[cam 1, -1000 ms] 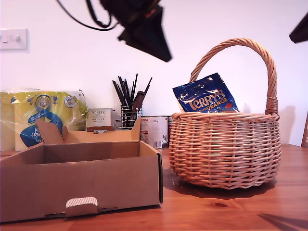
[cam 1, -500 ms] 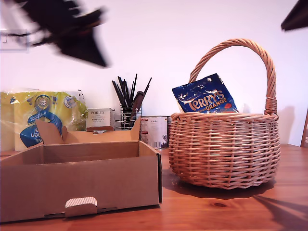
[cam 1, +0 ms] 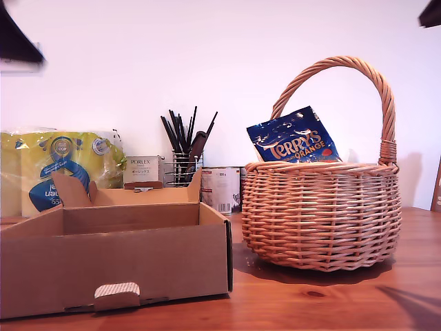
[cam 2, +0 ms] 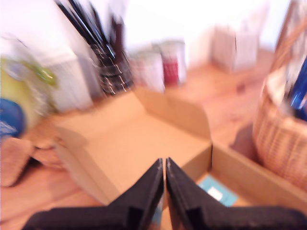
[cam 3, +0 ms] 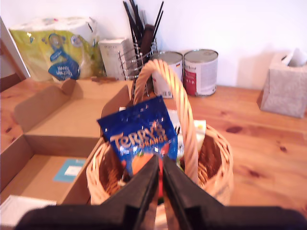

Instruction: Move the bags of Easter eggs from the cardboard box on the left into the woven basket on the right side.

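My first gripper (cam 2: 164, 165) hangs over the cardboard box (cam 1: 117, 258), fingers together; my second gripper (cam 3: 159, 165), fingers together, hangs over the Terry's bag (cam 1: 295, 136) in the woven basket (cam 1: 322, 214)

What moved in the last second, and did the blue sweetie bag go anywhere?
One arm swept across the top of the exterior view, from the middle toward that view's left, and now only its dark tip shows at the left edge. It carried nothing that I can see. The Terry's Orange bag stayed propped in the woven basket. The cardboard box did not move either.
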Robot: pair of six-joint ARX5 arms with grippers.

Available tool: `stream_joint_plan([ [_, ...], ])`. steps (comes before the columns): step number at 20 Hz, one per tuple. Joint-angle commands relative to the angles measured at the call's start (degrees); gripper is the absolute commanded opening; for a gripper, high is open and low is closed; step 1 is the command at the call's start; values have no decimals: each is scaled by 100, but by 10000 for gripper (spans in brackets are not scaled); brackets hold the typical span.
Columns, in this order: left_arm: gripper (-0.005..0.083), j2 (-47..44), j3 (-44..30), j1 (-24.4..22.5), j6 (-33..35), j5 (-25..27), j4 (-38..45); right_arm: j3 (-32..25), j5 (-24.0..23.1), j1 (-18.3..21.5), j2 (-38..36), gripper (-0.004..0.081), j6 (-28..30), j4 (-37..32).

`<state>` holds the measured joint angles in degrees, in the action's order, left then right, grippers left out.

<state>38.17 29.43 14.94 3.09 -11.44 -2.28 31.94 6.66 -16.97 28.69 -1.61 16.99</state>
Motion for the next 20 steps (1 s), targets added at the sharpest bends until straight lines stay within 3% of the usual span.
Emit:
stream_joint_plan([
  [1, -20, -269, -127, 0, -55, 4, -339, 72, -22, -26, -155, -13, 11, 120],
  [6, -19, -1062, -127, 11, -68, 2, -894, 74, -22, -26, -487, -13, 2, 269],
  [20, -19, -1115, -125, 7, -63, -7, -1875, 74, -22, -26, -448, -12, -4, 1410],
])
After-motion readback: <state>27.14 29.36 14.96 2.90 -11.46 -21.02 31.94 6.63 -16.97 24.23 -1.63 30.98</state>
